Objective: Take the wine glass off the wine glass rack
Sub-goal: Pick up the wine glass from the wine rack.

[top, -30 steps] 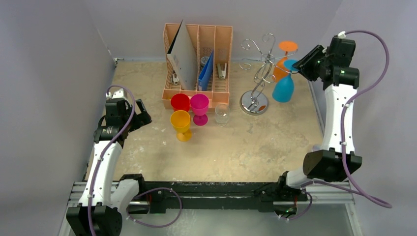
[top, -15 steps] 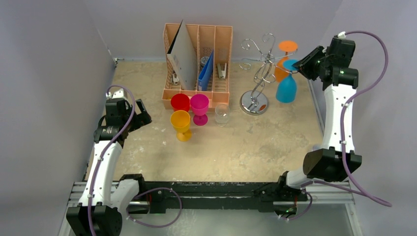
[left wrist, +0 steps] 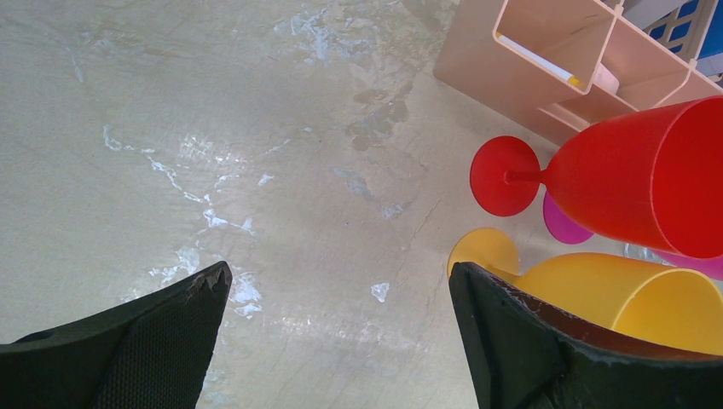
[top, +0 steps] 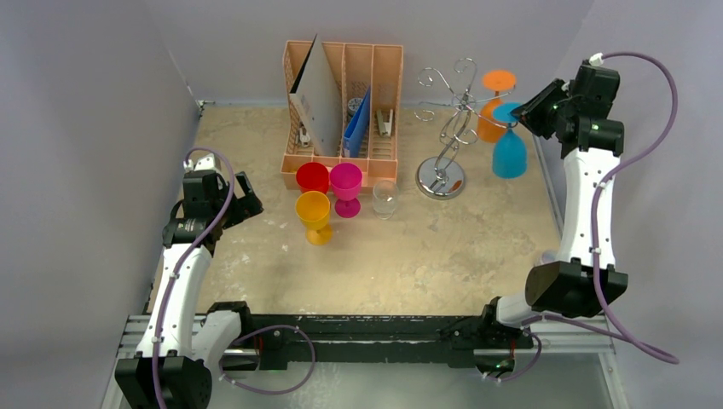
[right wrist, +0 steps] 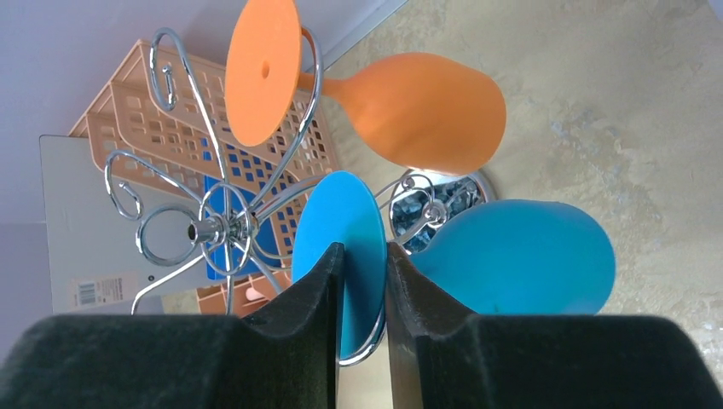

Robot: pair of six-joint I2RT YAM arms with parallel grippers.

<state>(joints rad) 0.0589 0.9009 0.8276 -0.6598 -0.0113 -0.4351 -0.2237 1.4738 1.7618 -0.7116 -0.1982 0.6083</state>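
Observation:
The silver wire wine glass rack (top: 449, 128) stands at the back right on its round disc base (top: 441, 179); it also shows in the right wrist view (right wrist: 223, 223). A blue wine glass (top: 509, 152) hangs upside down at the rack's right side. My right gripper (top: 522, 115) is shut on its blue foot disc (right wrist: 339, 247), with the bowl (right wrist: 520, 257) hanging below. An orange wine glass (top: 492, 106) hangs on the rack behind it and also shows in the right wrist view (right wrist: 409, 111). My left gripper (left wrist: 337, 298) is open and empty, low over the table at the left.
A peach slotted organiser (top: 343, 106) with a grey board and blue folder stands at the back middle. Red (top: 312, 177), magenta (top: 346, 186) and yellow (top: 314, 213) glasses and a clear glass (top: 385, 198) stand before it. Grey walls close in on both sides.
My right gripper has drawn the blue glass to the right, away from the rack's stem. The left arm has not moved.

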